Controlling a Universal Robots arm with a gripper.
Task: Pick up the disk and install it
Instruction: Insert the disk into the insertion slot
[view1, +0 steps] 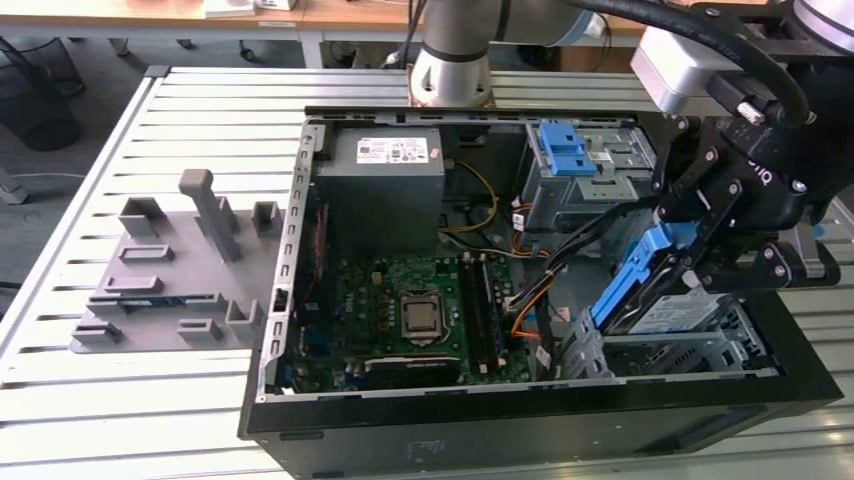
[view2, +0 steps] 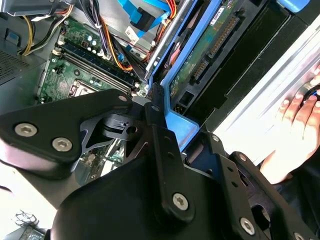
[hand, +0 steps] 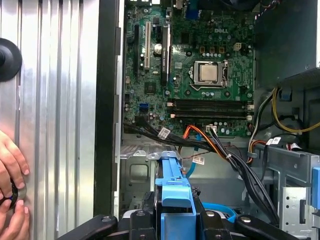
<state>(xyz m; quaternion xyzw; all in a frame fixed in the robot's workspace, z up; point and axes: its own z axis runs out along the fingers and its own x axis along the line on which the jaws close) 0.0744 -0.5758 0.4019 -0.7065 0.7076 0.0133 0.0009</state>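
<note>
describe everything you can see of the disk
The disk is a flat silver drive with a white label, framed by a blue plastic carrier. Its underside shows a green circuit board in the second wrist view. It is steeply tilted, lower end at the grey metal drive cage in the open case, at the exterior view's right. The end effector is clamped on the carrier's blue edge.

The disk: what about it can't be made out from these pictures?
Exterior view: the disk has its lower end behind the drive cage; whether it is seated cannot be told.
First wrist view: the disk is edge-on, cut off at the gripper by the frame edge; label hidden.
First wrist view: a hand is cut by the frame edge; what it holds is unclear.
</note>
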